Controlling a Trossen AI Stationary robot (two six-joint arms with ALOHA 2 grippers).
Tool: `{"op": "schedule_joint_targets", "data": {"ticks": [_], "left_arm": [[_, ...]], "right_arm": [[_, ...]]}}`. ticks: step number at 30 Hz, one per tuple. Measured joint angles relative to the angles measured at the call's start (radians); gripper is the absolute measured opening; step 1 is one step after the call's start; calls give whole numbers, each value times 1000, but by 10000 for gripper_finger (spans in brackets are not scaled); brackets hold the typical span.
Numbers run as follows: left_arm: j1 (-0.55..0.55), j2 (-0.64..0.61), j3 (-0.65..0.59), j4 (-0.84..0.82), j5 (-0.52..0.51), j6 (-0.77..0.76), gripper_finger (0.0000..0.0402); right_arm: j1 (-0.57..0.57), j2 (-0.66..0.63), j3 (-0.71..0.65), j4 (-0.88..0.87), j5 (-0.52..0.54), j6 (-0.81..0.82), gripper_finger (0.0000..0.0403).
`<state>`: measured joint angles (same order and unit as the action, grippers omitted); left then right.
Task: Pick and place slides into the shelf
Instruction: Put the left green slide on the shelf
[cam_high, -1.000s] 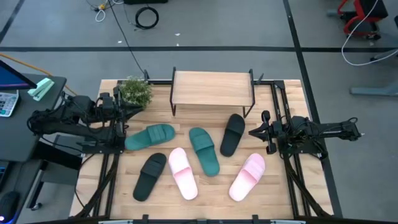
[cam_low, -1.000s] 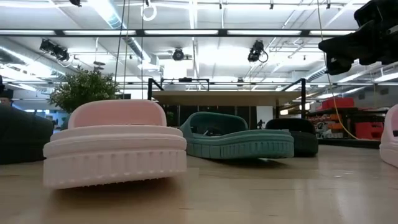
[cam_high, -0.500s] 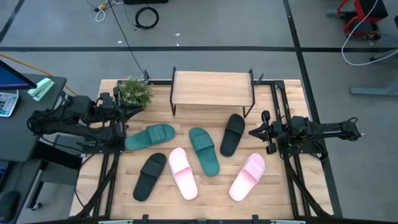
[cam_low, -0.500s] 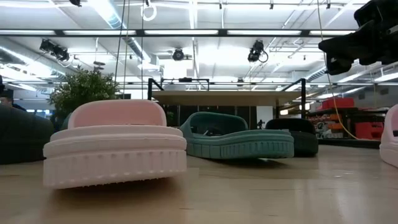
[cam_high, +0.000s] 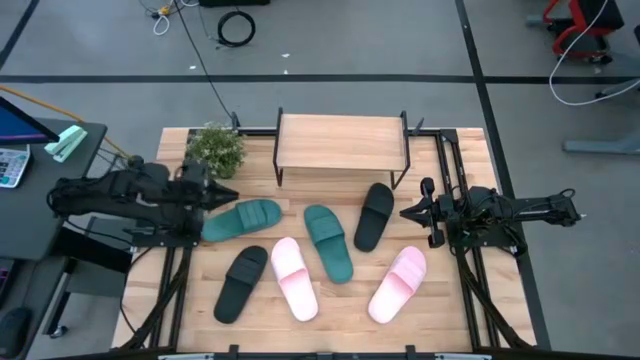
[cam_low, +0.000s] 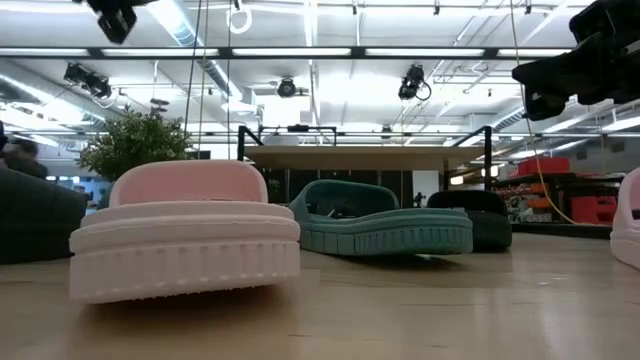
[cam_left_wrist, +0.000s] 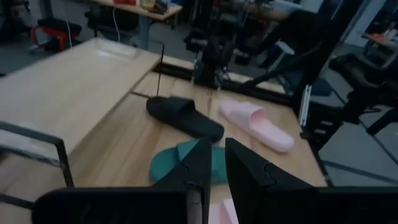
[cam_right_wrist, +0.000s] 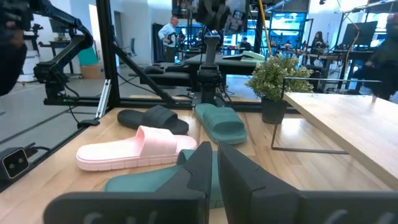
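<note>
— Across the middle of the high view, what lies on the large wooden table (cam_high: 330, 315)?

— At upper centre stands the small two-tier shelf (cam_high: 342, 141) with its light wooden top board and thin black frame, nothing on top. Below it six rubber slides are spread flat: a teal green one (cam_high: 241, 220) left of centre, a second teal one (cam_high: 328, 241) at centre, a black one (cam_high: 374, 215) right of that, a light pink one (cam_high: 397, 284) at lower right, another pink one (cam_high: 294, 278) at lower centre, and a second black one (cam_high: 241, 283) at lower left.

— And the arms?

— At the left edge the left arm stretches level toward the centre; the left gripper (cam_high: 224, 192) hovers high above the teal slide's left end, apart from it, fingers (cam_left_wrist: 202, 167) nearly together with a narrow gap. At the right edge the right gripper (cam_high: 407, 211) points leftward near the black slide, its fingers (cam_right_wrist: 200, 163) likewise a narrow slit apart, holding nothing.

— Anything smaller?

— A small green potted plant (cam_high: 217, 148) at the table's upper left corner.
</note>
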<state>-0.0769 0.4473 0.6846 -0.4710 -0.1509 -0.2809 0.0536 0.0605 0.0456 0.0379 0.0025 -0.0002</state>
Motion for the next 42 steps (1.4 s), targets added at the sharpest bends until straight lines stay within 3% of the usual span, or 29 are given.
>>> {"op": "schedule_joint_targets", "data": {"ticks": [4, 8, 13, 22, 28, 36, 42], "left_arm": [[-10, 3, -129, 157, -1, 13, 52], [-48, 3, -243, 379, -2, 123, 52], [-91, 2, -283, 520, -5, 143, 52], [-159, 5, -284, 521, -5, 78, 52], [-156, 5, -284, 522, -5, 57, 52], [-156, 4, -285, 610, -38, 141, 52], [-155, 11, -285, 599, -41, 70, 53]], "right_arm": [[0, 0, 0, 0, 0, 0, 34], [0, 0, 0, 0, 0, 0, 34], [-1, 0, 0, 0, 12, -6, 34], [-1, 0, 0, 0, 64, -33, 34], [-1, 0, 0, 0, 68, -181, 34], [-1, 0, 0, 0, 68, -180, 34], [-1, 3, 0, 27, 68, -128, 34]]}}
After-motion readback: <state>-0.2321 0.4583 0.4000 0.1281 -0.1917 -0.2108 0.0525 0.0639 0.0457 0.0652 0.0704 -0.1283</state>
